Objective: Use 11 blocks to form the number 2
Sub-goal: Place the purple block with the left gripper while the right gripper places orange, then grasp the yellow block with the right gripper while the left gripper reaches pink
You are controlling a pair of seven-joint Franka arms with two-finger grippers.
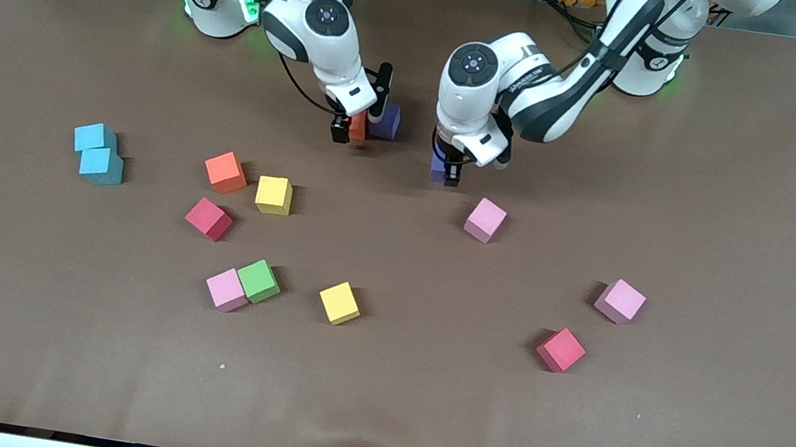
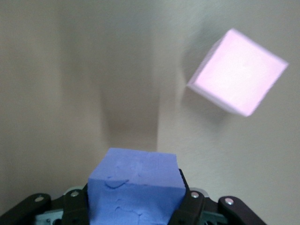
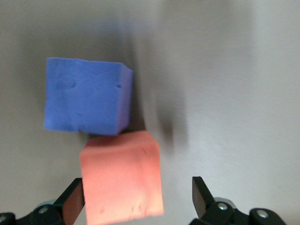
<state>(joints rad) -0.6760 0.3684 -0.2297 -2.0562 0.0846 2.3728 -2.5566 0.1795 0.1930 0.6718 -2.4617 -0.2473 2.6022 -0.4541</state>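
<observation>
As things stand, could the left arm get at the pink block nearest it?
Probably not yet: the left claw is shut on a purple block, so it is occupied. Otherwise the pink block sits alone on bare table, with nothing blocking the way.

Even overhead light, wrist views blurred

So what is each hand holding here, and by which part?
Left hand is shut on a purple cube, gripped by two opposite side faces. Right hand is open around an orange cube, holding nothing.
</observation>
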